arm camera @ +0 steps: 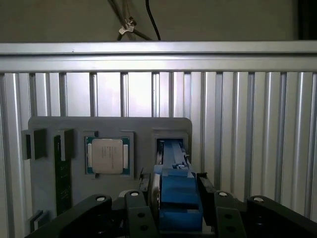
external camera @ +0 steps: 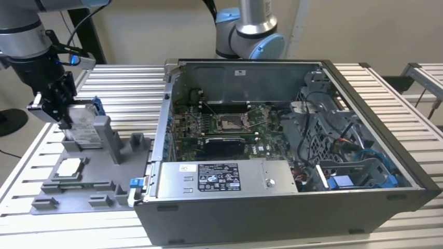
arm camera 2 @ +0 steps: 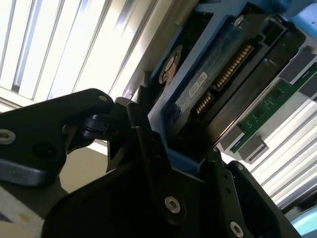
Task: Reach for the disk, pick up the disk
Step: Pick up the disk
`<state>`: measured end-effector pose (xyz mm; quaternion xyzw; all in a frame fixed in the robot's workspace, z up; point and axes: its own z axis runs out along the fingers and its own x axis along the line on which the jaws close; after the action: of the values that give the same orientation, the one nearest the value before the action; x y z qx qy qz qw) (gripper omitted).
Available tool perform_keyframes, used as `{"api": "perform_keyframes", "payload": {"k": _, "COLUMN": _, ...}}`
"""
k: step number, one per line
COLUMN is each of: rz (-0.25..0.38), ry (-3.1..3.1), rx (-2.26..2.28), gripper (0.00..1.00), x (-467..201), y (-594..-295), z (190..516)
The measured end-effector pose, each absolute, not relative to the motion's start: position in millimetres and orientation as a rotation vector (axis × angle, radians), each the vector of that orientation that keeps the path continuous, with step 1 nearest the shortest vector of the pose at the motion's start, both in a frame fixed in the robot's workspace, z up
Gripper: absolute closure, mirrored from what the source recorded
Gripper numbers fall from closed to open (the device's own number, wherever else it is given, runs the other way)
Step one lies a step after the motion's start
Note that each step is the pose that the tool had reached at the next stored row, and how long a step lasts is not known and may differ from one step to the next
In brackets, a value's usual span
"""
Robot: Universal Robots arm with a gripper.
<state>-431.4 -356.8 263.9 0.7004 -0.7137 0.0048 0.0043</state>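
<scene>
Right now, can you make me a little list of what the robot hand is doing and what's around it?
gripper: closed on the top of the disk
disk: standing upright in the grey holder, blue rail in the grip
grey holder: on the slatted table, at the exterior view's left
chip: lying flat in the holder, apart from the gripper
computer case: open on top, at the exterior view's right

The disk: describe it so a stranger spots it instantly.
On the exterior view's left of the open computer case lies a grey tray. At its far end the disk stands on edge in the claw. Blue rails and a white label separate it from the flat chip nearby.
</scene>
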Motion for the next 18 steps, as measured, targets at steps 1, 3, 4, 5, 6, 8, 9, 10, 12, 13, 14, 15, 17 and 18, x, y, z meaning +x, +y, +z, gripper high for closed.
{"api": "perform_keyframes", "payload": {"k": 1, "rz": 0.015, "ry": -2.236, "rx": 2.194, "gripper": 1.0, "x": -431.4, "y": -356.8, "z": 264.1}}
{"api": "perform_keyframes", "payload": {"k": 3, "rz": 0.015, "ry": -2.236, "rx": 2.194, "gripper": 1.0, "x": -431.4, "y": -356.8, "z": 264.2}}
{"api": "perform_keyframes", "payload": {"k": 4, "rz": 0.015, "ry": -2.236, "rx": 2.194, "gripper": 1.0, "x": -431.4, "y": -356.8, "z": 264.3}}
{"api": "perform_keyframes", "payload": {"k": 5, "rz": 0.015, "ry": -2.236, "rx": 2.194, "gripper": 1.0, "x": -431.4, "y": -356.8, "z": 264.4}}
{"api": "perform_keyframes", "payload": {"k": 6, "rz": 0.015, "ry": -2.236, "rx": 2.194, "gripper": 1.0, "x": -431.3, "y": -356.8, "z": 264.4}}
{"api": "perform_keyframes", "payload": {"k": 8, "rz": 0.015, "ry": -2.236, "rx": 2.194, "gripper": 1.0, "x": -431.4, "y": -356.8, "z": 264.9}}
{"api": "perform_keyframes", "payload": {"k": 9, "rz": 0.015, "ry": -2.236, "rx": 2.194, "gripper": 1.0, "x": -431.4, "y": -356.8, "z": 265.1}}
{"api": "perform_keyframes", "payload": {"k": 10, "rz": 0.015, "ry": -2.236, "rx": 2.194, "gripper": 1.0, "x": -431.4, "y": -356.8, "z": 265.1}}
{"api": "perform_keyframes", "payload": {"k": 12, "rz": 0.015, "ry": -2.236, "rx": 2.194, "gripper": 1.0, "x": -431.4, "y": -356.8, "z": 265.3}}
{"api": "perform_keyframes", "payload": {"k": 13, "rz": 0.015, "ry": -2.236, "rx": 2.194, "gripper": 1.0, "x": -431.4, "y": -356.8, "z": 265.4}}
{"api": "perform_keyframes", "payload": {"k": 14, "rz": 0.015, "ry": -2.236, "rx": 2.194, "gripper": 1.0, "x": -431.4, "y": -356.8, "z": 265.7}}
{"api": "perform_keyframes", "payload": {"k": 15, "rz": 0.015, "ry": -2.236, "rx": 2.194, "gripper": 1.0, "x": -431.4, "y": -356.8, "z": 265.8}}
{"api": "perform_keyframes", "payload": {"k": 17, "rz": 0.015, "ry": -2.236, "rx": 2.194, "gripper": 1.0, "x": -431.3, "y": -356.8, "z": 266.0}}
{"api": "perform_keyframes", "payload": {"k": 18, "rz": 0.015, "ry": -2.236, "rx": 2.194, "gripper": 1.0, "x": -431.4, "y": -356.8, "z": 266.0}}
